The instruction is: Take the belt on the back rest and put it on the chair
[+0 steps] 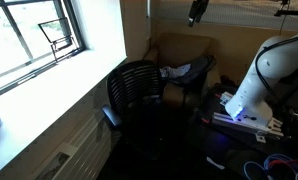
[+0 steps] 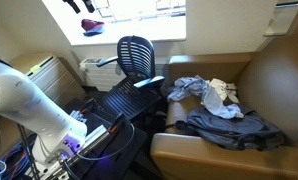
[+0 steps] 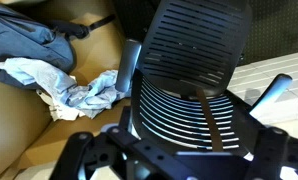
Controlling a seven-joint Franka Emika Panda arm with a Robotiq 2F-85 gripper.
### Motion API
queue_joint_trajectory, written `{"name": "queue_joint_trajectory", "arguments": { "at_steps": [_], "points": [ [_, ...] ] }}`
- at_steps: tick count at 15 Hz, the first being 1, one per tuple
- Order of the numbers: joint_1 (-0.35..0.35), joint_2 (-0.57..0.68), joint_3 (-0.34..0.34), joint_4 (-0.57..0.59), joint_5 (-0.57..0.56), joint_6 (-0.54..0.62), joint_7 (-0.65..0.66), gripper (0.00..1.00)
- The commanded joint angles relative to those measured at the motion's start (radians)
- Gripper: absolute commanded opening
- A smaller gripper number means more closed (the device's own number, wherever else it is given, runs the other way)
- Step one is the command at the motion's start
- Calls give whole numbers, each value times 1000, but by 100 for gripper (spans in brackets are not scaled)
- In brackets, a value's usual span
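In the wrist view the black ribbed back rest (image 3: pixel 179 70) of the office chair fills the middle. The belt (image 3: pixel 212 120), a narrow dark strap, lies draped down its lower ribs. My gripper (image 3: pixel 176 142) is open and empty, its two fingers spread at the bottom edge, some way off the back rest and the belt. The chair also shows in both exterior views (image 1: pixel 139 88) (image 2: pixel 136 58), where I cannot make out the belt. A dark shape at the top of an exterior view (image 1: pixel 197 10) looks like my gripper, high above the chair.
A tan armchair (image 2: pixel 259 80) beside the office chair holds a bundle of grey-blue clothes (image 2: pixel 224 122) and pale cloths (image 3: pixel 84 95). My white arm and its lit base (image 1: pixel 239 112) stand near the chair. A window sill (image 1: pixel 49 85) and a radiator (image 3: pixel 279 75) are behind.
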Motion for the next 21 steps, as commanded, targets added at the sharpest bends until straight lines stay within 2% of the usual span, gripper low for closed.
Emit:
{"name": "queue_joint_trajectory", "arguments": {
  "at_steps": [1, 5, 6, 8, 10, 14, 16, 18, 19, 21],
  "points": [
    [-5, 1, 4, 2, 3, -1, -3, 100],
    [-5, 1, 4, 2, 3, -1, -2, 100],
    [-10, 44, 28, -34, 4, 98, 44, 100],
    [26, 122, 84, -68, 17, 245, 77, 100],
    [59, 198, 151, -65, -11, 337, 85, 100],
    [87, 446, 272, -26, -17, 535, 230, 100],
    [92, 522, 255, -29, 28, 545, 267, 100],
    [118, 505, 200, -55, 134, 502, 227, 100],
    [109, 508, 236, -56, 59, 523, 264, 100],
    [107, 523, 209, -55, 100, 522, 245, 100]
  ]
}}
